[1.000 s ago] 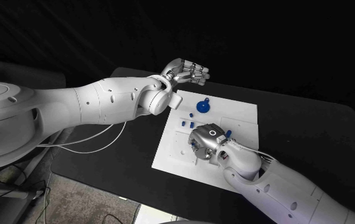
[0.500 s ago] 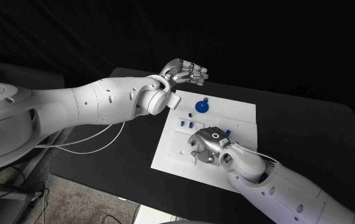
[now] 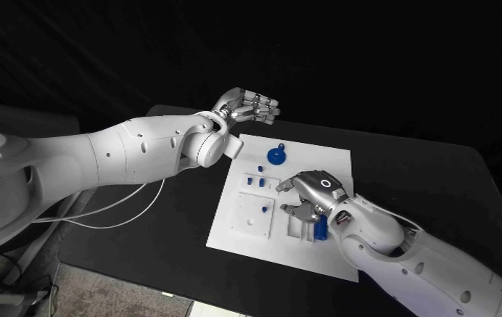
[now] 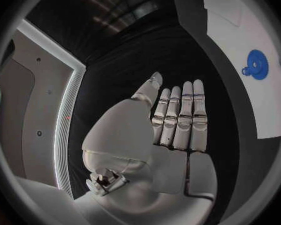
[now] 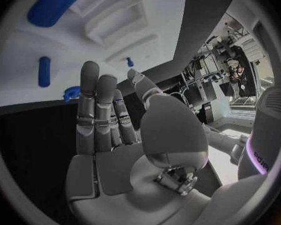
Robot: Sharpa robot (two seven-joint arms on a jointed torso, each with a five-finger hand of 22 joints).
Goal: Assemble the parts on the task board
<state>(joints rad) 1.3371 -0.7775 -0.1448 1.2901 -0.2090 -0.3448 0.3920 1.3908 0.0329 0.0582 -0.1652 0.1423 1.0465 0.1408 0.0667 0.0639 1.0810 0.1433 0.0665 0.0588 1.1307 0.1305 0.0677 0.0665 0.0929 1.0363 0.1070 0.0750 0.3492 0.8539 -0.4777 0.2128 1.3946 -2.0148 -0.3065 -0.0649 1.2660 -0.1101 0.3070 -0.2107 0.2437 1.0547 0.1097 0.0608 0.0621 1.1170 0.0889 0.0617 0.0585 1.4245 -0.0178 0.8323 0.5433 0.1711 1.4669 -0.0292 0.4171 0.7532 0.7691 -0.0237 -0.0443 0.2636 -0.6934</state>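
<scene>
The white task board [image 3: 243, 219] lies in the middle of the black table. A blue gear [image 3: 276, 155] sits at its far end, also seen in the left wrist view [image 4: 258, 65]. Small blue pegs [image 3: 257, 181] stand along the board's left part. A longer blue part [image 3: 319, 227] lies by my right wrist and appears in the right wrist view [image 5: 53, 7]. My right hand [image 3: 310, 195] hovers over the board's middle with straight fingers [image 5: 97, 110] and nothing in it. My left hand [image 3: 249, 106] is raised beyond the board's far left corner, its fingers [image 4: 181, 117] side by side, holding nothing.
Black table [image 3: 429, 179] surrounds the board on all sides. A white cable [image 3: 125, 204] hangs under my left arm at the table's left edge. A short blue peg [image 5: 44, 71] and another blue piece [image 5: 72, 92] sit near the board's edge beside my right fingertips.
The camera has shifted, so the whole picture has moved. My right hand has moved a little back toward the board's right side, leaving the longer blue part by its wrist. The left hand stays raised.
</scene>
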